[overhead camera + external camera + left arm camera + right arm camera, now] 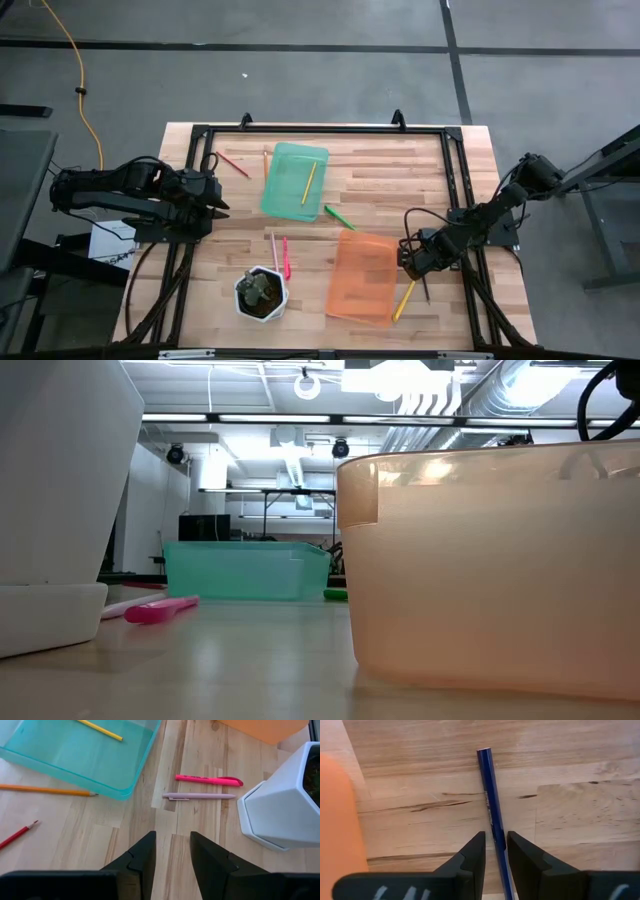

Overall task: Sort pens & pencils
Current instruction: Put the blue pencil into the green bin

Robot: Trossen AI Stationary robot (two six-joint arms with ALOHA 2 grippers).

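Down at the right hand [494,851] the action sat: its two dark fingers stood a narrow gap apart, straddling a dark blue pencil [490,800] that lay flat on the tabletop [580,785]. Whether the fingers already pinched it or only flanked it, I could not tell; the gap looked barely wider than the barrel. The pencil's long axis ran straight out ahead of the hand, along its line of sight and across the line on which the fingers close, so a squeeze would catch the barrel side-on. That was the relation everything turned on, and it looked well set.

Just beside that hand lay the orange tray [362,275], with a yellow pen [404,299] at its near edge, close to the right hand [418,262] in the high view. A green pen [338,215] lay farther off, between the two trays.

Over on the other side, the left hand [172,851] hung with its fingers parted and nothing between them. Ahead of it lay a pale pen [198,796] and a pink pen [209,780], both crosswise to its reach, near the white plant pot [280,815]. The green tray [85,760] held one yellow pencil [99,730]; an orange pencil [47,790] and a red pencil [18,834] lay outside it on bare wood.

My call: the right arm was plainly the nearer one for the blue pencil, and the likely next step was a firm close, then a lift.
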